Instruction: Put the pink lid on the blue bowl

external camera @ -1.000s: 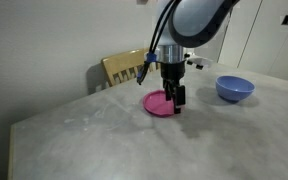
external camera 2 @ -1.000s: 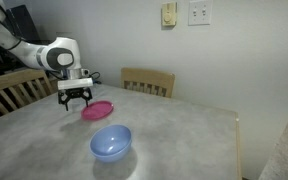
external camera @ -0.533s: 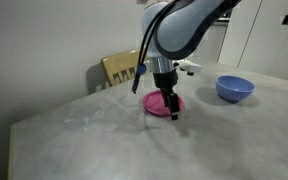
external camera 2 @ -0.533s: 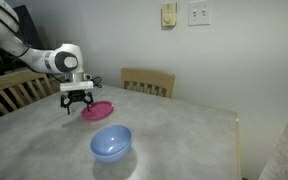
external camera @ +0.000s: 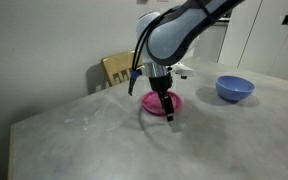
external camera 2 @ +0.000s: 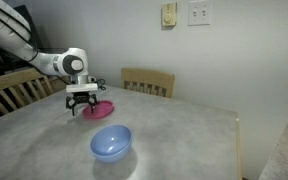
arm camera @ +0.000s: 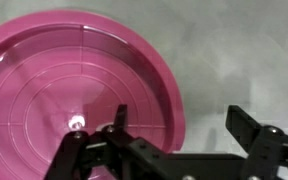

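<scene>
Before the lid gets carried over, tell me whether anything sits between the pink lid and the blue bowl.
Nothing visible does. In both exterior views only bare grey tabletop lies between the pink lid and the blue bowl. In the wrist view the gripper has its jaws open astride the lid's rim.

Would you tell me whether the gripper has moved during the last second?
Yes. The gripper has dropped lower against the chair behind it, down to the pink lid.
</scene>
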Controlling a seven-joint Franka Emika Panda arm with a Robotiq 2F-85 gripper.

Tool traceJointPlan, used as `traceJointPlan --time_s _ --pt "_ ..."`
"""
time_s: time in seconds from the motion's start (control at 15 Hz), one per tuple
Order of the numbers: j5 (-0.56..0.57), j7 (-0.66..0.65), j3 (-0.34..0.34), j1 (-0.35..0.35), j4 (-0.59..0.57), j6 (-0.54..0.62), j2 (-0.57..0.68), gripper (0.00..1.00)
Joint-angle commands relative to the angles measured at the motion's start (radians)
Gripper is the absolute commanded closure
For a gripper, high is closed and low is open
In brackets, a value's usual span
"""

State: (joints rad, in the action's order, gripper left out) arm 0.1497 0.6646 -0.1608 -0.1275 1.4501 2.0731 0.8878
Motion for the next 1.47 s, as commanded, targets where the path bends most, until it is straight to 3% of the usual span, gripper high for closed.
traceJointPlan --time_s 0.0,0.2,0.33,0.4,0.47,0.67,1.4 --pt "-0.01 -0.003 -0.018 0.014 -0.056 0.054 0.051 0.0" --pt "-0.016 -0.012 -0.018 0.017 -0.062 0.089 0.059 0.0" --pt "-0.017 -0.026 -0.016 0.018 -0.062 0.102 0.059 0.13" --pt "-0.017 -0.04 -0.013 0.018 -0.063 0.109 0.058 0.13" --pt "-0.015 -0.056 -0.01 0.016 -0.06 0.115 0.053 0.06" --pt "0.007 -0.134 0.011 -0.005 -0.057 0.11 0.038 0.0" --pt "0.062 -0.462 0.071 -0.1 -0.13 0.082 0.041 0.0"
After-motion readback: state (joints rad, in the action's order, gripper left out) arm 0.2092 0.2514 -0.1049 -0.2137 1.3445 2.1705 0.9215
